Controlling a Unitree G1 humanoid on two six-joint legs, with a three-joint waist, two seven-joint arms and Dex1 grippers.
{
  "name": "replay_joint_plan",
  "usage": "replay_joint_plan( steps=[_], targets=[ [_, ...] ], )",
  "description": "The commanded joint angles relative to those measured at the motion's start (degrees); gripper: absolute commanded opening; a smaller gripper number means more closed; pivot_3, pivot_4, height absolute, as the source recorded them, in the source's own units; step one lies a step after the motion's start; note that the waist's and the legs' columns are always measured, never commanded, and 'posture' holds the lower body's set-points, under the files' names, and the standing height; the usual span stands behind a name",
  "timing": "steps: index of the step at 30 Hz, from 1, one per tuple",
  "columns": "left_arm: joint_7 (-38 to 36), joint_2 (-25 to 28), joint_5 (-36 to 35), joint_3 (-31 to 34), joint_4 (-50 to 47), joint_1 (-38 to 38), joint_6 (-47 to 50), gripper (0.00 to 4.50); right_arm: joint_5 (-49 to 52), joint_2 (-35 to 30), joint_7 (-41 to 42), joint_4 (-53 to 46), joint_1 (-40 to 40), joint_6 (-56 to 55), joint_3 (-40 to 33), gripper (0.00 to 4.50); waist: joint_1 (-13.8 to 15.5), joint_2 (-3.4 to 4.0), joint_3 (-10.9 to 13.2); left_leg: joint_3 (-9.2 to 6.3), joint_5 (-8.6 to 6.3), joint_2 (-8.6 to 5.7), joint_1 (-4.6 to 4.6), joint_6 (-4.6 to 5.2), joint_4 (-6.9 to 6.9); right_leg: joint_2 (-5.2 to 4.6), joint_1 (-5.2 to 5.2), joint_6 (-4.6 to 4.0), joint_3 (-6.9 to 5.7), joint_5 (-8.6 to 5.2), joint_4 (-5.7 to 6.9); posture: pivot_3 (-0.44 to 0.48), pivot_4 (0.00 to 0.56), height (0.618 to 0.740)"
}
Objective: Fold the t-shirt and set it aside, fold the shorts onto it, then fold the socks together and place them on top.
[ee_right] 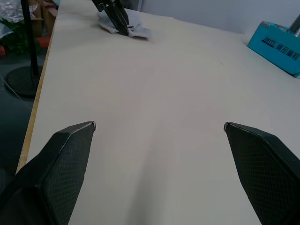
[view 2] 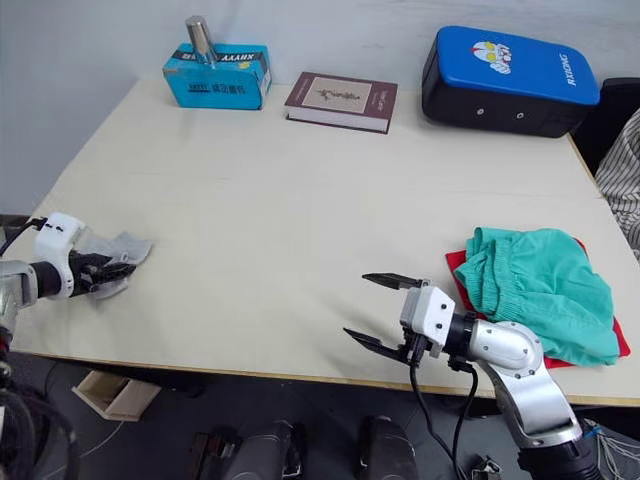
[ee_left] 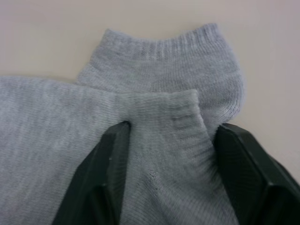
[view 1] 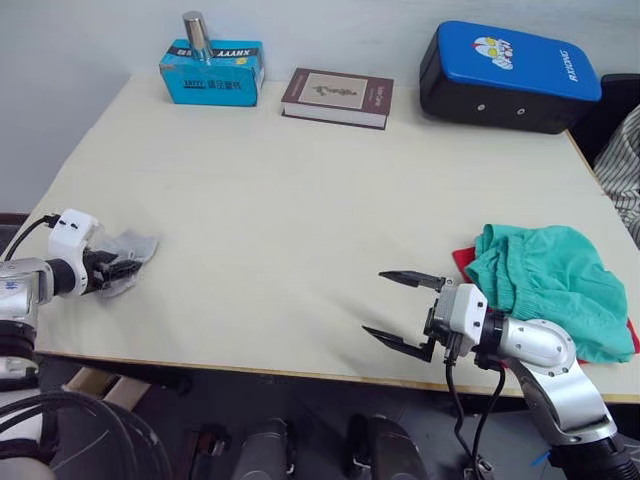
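pale table point(view 1: 300, 230) by a grey wall: left gripper point(view 1: 118, 268) closing on socks point(view 1: 135, 247), right gripper point(view 1: 400, 310) spread.

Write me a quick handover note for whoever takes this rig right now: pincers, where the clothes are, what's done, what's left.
Left pincer: half open, closing on the grey socks at the table's left edge.
Right pincer: open, empty, over bare table near the front edge.
Shorts lie bunched on the red t-shirt at the right side.
Done: shirt set aside with the shorts on it.
Left: fold the socks together and place them on the pile.
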Motion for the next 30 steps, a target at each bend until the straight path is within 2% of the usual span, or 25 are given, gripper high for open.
replay_joint_plan(
  steps=[1, 4, 6, 9, 11, 13, 15, 18, 21, 25, 30],
  targets=[
    [-2.72, -1.72, 1.09, -0.68, 1.74, -0.77, -2.73, 1.37, 0.33, 0.02, -1.75, -2.95, 0.62, 0.15, -1.77, 4.5, 0.12, -0.01, 0.0, 0.0, 0.0, 0.01, 0.01, -0.01, 0.0, 0.0, 0.0, 0.0, 0.01, 0.0, 0.0, 0.0, 0.15, 0.74],
    [-5.16, -3.17, 0.77, -1.67, -4.48, 0.54, -1.8, 0.46, -0.49, -0.53, -2.37, -3.15, 1.94, -0.18, -2.3, 4.5, 0.36, -0.01, 0.0, 0.03, 0.0, -0.02, 0.01, -0.02, 0.0, -0.03, 0.01, -0.01, 0.02, 0.0, -0.01, 0.0, 0.15, 0.74],
    [-6.47, -4.11, -0.13, -3.03, -15.84, 5.2, 1.37, 0.02, -1.21, -1.14, -2.82, -3.19, 2.84, -0.47, -3.22, 4.5, 0.35, 0.0, 0.0, 0.05, -0.02, -0.04, 0.0, 0.01, 0.0, -0.06, 0.03, -0.01, 0.04, 0.01, -0.05, 0.0, 0.15, 0.74],
    [-4.75, -6.94, -3.75, -3.58, -37.02, 12.93, 10.44, 0.02, -1.98, -2.07, -3.98, -2.82, 4.12, -0.38, -5.36, 4.5, 0.19, 0.02, -0.01, 0.21, -0.15, -0.09, 0.01, 0.18, 0.01, -0.12, 0.07, 0.12, 0.29, 0.08, -0.06, 0.0, 0.15, 0.74],
    [-1.71, -11.7, -6.59, -5.37, -49.26, 14.97, 16.66, 0.02, -2.6, -2.91, -3.88, -2.79, 5.44, -0.41, -6.16, 4.5, 0.24, 0.02, -0.01, 0.24, -0.21, -0.14, 0.03, 0.29, 0.05, -0.15, 0.13, 0.24, 0.5, 0.14, -0.15, 0.0, 0.15, 0.74],
    [0.5, -15.75, -7.78, -7.5, -56.66, 15.36, 20.75, 0.02, -2.98, -3.47, -3.68, -3.05, 6.33, -0.28, -6.33, 4.5, 0.4, 0.01, 0.0, 0.21, -0.28, -0.22, 0.01, 0.43, 0.14, -0.18, 0.21, 0.37, 0.7, 0.21, -0.26, 0.0, 0.15, 0.74],
    [2.36, -19.8, -7.5, -10.53, -59.49, 14.01, 23.0, 0.02, -2.74, -3.66, -3.75, -3.14, 6.62, 0.18, -6.49, 4.5, 0.26, -0.04, 0.02, 0.22, -0.3, -0.23, -0.07, 0.47, 0.25, -0.17, 0.22, 0.5, 0.75, 0.27, -0.43, 0.0, 0.15, 0.74],
    [6.95, -28.76, -3.51, -18.46, -56.87, 9.95, 22.01, 0.02, -2.89, -4.17, -3.19, -2.7, 6.84, 0.28, -6.19, 4.5, 0.3, -0.07, 0.04, 0.25, -0.26, -0.22, -0.06, 0.49, 0.3, -0.12, 0.2, 0.56, 0.79, 0.32, -0.39, 0.0, 0.15, 0.74],
    [9.84, -35.06, -4.01, -19.35, -54.97, 7.76, 24.03, 0.02, -2.71, -4.38, -3.35, -2.88, 6.68, 1.08, -6.42, 4.5, 0.02, -0.1, 0.05, 0.26, -0.24, -0.18, -0.05, 0.48, 0.33, -0.06, 0.19, 0.56, 0.79, 0.34, -0.35, 0.0, 0.15, 0.74],
    [9.22, -35.06, -4.77, -19.86, -58.16, 9.36, 25.39, 1.15, -2.47, -4.95, -3.34, -2.43, 7.06, 1.6, -7.5, 4.5, -0.35, -0.1, 0.06, 0.34, -0.21, 0.05, -0.04, 0.29, 0.25, 0.18, 0.11, 0.53, 0.81, 0.32, -0.4, 0.0, 0.15, 0.74],
    [2.02, -30.9, -10.46, -15.17, -63.01, 12.02, 21.28, 2.77, -2.05, -5.4, -2.77, -2.33, 7.6, 2.06, -7.8, 4.5, -0.02, -0.1, 0.06, 0.34, -0.16, 0.16, 0.01, 0.2, 0.25, 0.25, 0.1, 0.4, 0.79, 0.29, -0.36, 0.0, 0.15, 0.74]
  ],
)
